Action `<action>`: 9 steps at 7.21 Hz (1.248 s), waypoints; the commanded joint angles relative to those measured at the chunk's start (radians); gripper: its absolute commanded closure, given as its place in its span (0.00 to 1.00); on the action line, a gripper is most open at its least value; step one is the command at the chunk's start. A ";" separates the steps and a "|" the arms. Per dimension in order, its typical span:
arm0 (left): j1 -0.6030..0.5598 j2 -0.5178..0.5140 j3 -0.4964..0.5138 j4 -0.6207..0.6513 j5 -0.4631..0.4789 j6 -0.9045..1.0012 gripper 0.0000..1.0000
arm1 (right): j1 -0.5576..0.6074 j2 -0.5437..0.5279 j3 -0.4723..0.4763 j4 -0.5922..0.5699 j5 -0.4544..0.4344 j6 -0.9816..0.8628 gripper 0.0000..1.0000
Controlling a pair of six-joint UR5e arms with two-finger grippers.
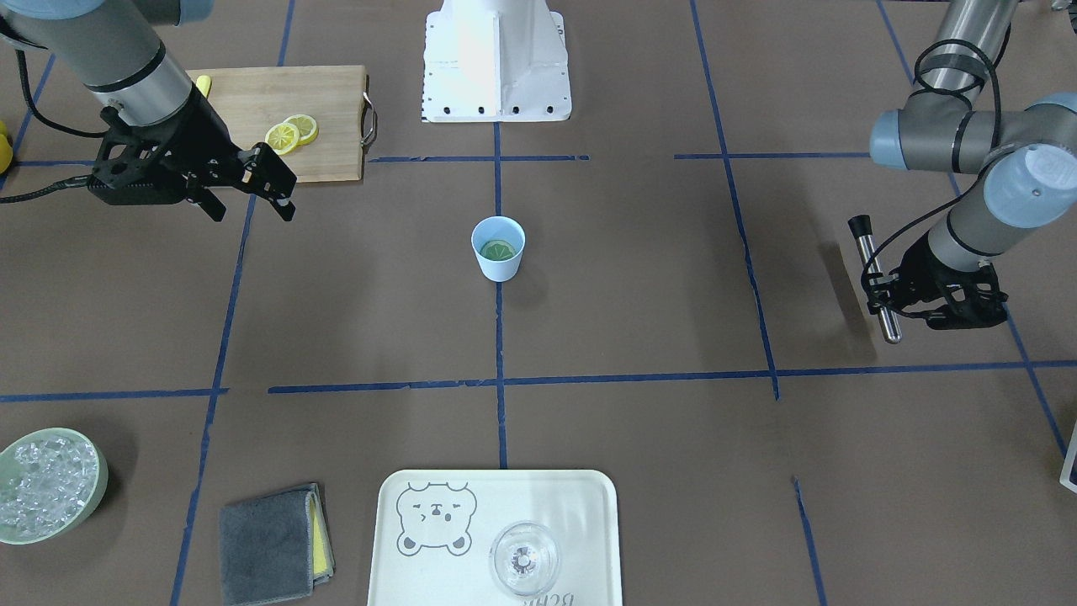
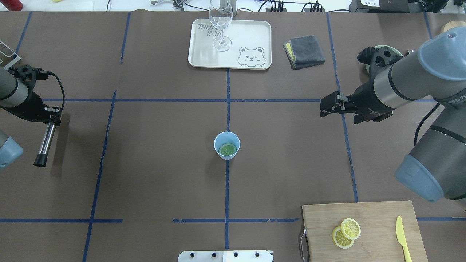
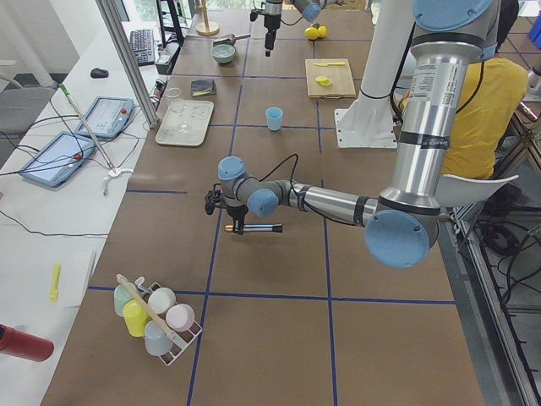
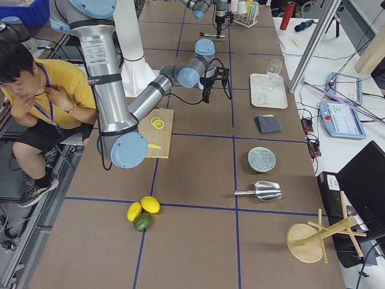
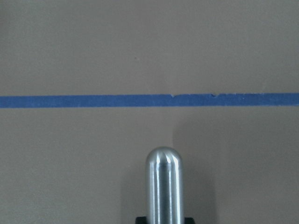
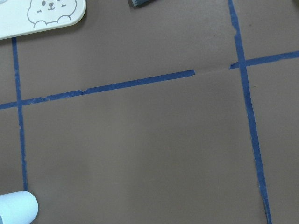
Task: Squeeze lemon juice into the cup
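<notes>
The light-blue cup [image 1: 498,252] [image 2: 222,138] stands upright at the table's centre, and one lime slice [image 1: 497,250] [image 2: 228,149] lies flat inside it. The cup's edge shows in the right wrist view [image 6: 16,207]. Two lemon slices [image 1: 293,135] [image 2: 346,233] lie on the wooden cutting board [image 1: 328,93] [image 2: 378,218]. My right gripper [image 1: 252,210] [image 2: 322,107] is open and empty, above the table between board and cup. My left gripper [image 1: 883,295] [image 2: 52,115] is shut on a steel rod with a black tip [image 1: 871,265] [image 2: 45,140] [image 5: 163,186], far from the cup.
A cream tray [image 1: 580,505] [image 2: 251,32] holds a clear stemmed glass [image 1: 523,557] [image 2: 220,22]. A grey cloth [image 1: 269,543] [image 2: 305,51] and a pale green bowl of ice [image 1: 46,492] are on the tray's side of the table. A yellow knife [image 2: 403,238] lies on the board.
</notes>
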 commanded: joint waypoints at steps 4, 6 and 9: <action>0.011 -0.004 0.019 -0.023 0.001 0.002 1.00 | 0.000 0.002 0.000 0.000 0.000 0.000 0.00; 0.011 -0.004 0.019 -0.021 0.000 0.003 0.55 | 0.000 0.002 0.001 0.000 0.000 0.000 0.00; 0.010 -0.004 -0.030 -0.017 0.001 0.003 0.16 | 0.004 -0.005 0.004 0.000 0.003 -0.006 0.00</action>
